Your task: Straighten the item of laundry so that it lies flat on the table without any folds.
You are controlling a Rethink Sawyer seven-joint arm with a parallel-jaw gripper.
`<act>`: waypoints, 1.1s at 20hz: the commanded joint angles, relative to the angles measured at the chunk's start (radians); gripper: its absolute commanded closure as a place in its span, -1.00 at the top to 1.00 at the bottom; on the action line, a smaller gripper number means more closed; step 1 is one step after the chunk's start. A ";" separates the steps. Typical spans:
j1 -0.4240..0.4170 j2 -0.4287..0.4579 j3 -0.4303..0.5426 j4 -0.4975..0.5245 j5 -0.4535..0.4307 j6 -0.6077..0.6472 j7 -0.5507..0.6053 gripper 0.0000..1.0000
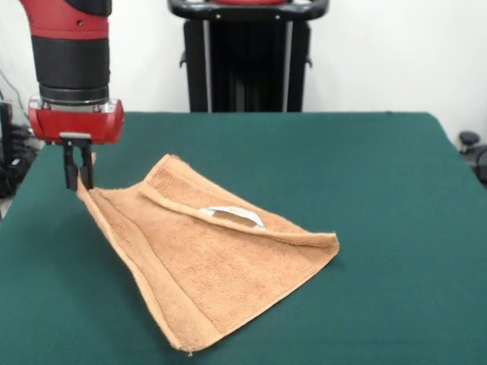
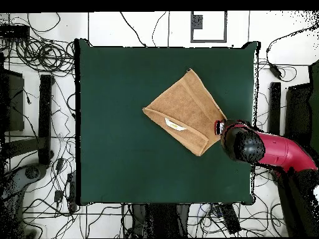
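The item of laundry [image 1: 217, 270] is an orange-tan towel lying as a diamond on the green table [image 1: 380, 198]. Its far strip is folded over onto itself, and a white tag [image 1: 237, 215] shows at that fold. My gripper [image 1: 78, 179] is at the towel's left corner, shut on it and holding it a little above the table, so the left edge slopes up to the fingers. In the overhead view the towel [image 2: 184, 112] lies right of the table's [image 2: 124, 155] middle. There the red and black arm [image 2: 249, 146] covers the held corner and hides the fingers.
A black stand [image 1: 247, 61] rises behind the table's far edge. The held corner is close to the table's side edge [image 2: 254, 124]. Cables [image 2: 43, 56] and dark gear lie on the floor all round the table.
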 commanded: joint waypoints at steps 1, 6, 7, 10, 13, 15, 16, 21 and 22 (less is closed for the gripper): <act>-0.037 0.082 0.207 0.019 -0.016 0.206 -0.292 1.00; -0.100 0.091 0.289 0.030 -0.031 0.239 -0.392 1.00; -0.096 0.071 0.287 0.026 -0.060 0.254 -0.406 1.00; -0.088 0.006 0.286 0.016 -0.105 0.238 -0.403 1.00; -0.054 -0.070 0.267 -0.003 -0.180 0.230 -0.432 1.00; -0.043 -0.110 0.277 0.006 -0.198 0.238 -0.460 1.00; -0.051 -0.118 0.296 0.019 -0.182 0.250 -0.468 1.00; -0.059 -0.105 0.352 0.080 -0.105 0.285 -0.417 1.00; -0.057 -0.098 0.358 0.091 -0.100 0.280 -0.407 1.00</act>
